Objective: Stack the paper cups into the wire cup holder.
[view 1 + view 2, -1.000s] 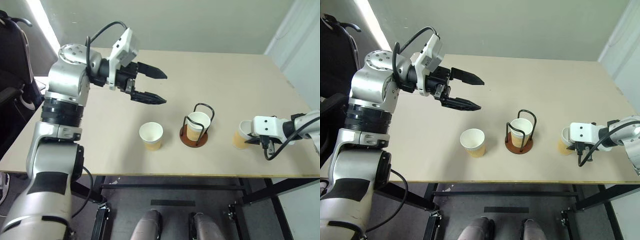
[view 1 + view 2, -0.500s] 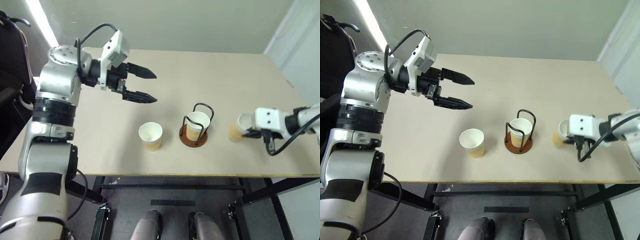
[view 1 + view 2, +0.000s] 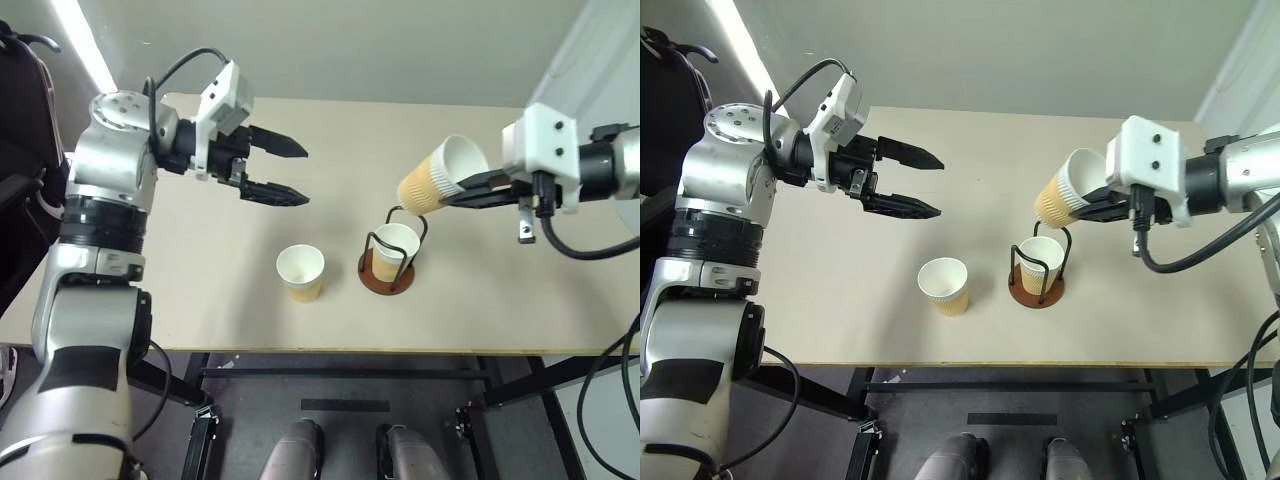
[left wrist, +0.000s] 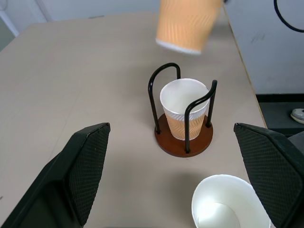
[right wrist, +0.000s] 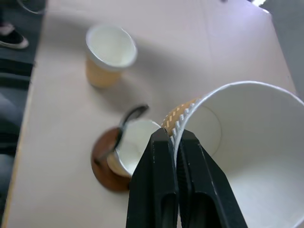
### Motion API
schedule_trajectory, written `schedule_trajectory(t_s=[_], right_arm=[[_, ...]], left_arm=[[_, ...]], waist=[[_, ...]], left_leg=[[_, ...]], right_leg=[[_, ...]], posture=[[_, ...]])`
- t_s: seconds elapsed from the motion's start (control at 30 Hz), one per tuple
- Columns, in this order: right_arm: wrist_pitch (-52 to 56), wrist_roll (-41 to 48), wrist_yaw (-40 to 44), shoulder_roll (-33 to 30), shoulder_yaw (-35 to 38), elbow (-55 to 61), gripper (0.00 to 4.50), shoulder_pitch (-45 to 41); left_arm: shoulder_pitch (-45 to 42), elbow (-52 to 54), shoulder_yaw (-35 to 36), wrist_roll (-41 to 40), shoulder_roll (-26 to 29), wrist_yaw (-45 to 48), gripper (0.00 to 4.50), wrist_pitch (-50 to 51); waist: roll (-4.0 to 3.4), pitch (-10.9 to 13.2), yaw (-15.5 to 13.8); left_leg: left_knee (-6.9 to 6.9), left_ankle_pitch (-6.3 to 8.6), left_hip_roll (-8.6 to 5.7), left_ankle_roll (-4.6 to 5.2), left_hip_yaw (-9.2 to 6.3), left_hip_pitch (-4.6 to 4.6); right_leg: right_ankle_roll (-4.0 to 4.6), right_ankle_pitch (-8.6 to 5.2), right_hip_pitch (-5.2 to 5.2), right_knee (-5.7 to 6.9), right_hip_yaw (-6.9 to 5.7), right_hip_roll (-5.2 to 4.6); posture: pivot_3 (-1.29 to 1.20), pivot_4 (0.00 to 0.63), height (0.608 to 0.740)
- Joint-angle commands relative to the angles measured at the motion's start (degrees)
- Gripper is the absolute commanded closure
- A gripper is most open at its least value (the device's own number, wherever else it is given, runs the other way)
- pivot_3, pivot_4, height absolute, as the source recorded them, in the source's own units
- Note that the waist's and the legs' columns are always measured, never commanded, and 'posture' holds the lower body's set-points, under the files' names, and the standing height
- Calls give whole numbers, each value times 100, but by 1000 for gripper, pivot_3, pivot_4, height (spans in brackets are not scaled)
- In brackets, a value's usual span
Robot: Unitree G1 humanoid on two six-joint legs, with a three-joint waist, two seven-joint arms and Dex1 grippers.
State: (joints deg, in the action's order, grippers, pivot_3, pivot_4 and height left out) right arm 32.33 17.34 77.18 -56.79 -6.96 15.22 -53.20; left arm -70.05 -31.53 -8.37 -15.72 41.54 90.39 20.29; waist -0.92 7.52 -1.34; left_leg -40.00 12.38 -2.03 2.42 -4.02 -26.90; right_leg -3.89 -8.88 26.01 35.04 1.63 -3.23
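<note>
Counter (image 3: 200, 290): beige, carries holder and loose cup.
Left claw (image 3: 290, 172): released, jaws spread wide, empty, raised over the counter, well apart from all cups.
Right claw (image 3: 470, 190): clenched on the rim of the held cup (image 3: 440, 175), one finger inside, one outside. Cup tilted, in the air just above and beside the holder (image 3: 388, 270).
Nested cup (image 3: 395, 248): upright inside the holder's wire loops.
Loose cup (image 3: 301, 272): upright on the counter near the holder, on its left.
</note>
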Motion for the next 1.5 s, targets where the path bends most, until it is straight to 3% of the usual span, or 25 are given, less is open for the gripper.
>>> schedule_trajectory(t_s=[0.03,0.77,1.13,1.5], right_arm=[[-125,-68,40,38,-148,49,4468,-67],[-967,-665,254,346,-643,-635,4468,-75],[-1430,-1014,446,470,-860,-1041,4468,-124],[-1731,-1252,621,520,-993,-1192,4468,-71]], left_arm=[[7,199,124,-57,35,111,0,4],[-84,803,-247,-651,362,211,0,393],[-619,677,-1031,-1128,590,211,0,184],[-876,475,-1330,-1311,559,211,0,-8]], waist=[[0,0,-1],[0,0,7],[0,0,5],[0,0,13]], left_leg=[[0,-1,0,-1,-1,0],[0,-4,-1,-5,-5,-1],[0,-4,-1,-7,-9,-5],[3,-4,-1,-9,-10,-5]], right_leg=[[0,0,1,1,0,-1],[2,0,1,1,-1,-1],[4,0,2,-1,-3,-1],[6,-1,3,-1,-3,-1]], posture=[[0,150,740],[0,150,740],[0,150,740],[0,150,740]])
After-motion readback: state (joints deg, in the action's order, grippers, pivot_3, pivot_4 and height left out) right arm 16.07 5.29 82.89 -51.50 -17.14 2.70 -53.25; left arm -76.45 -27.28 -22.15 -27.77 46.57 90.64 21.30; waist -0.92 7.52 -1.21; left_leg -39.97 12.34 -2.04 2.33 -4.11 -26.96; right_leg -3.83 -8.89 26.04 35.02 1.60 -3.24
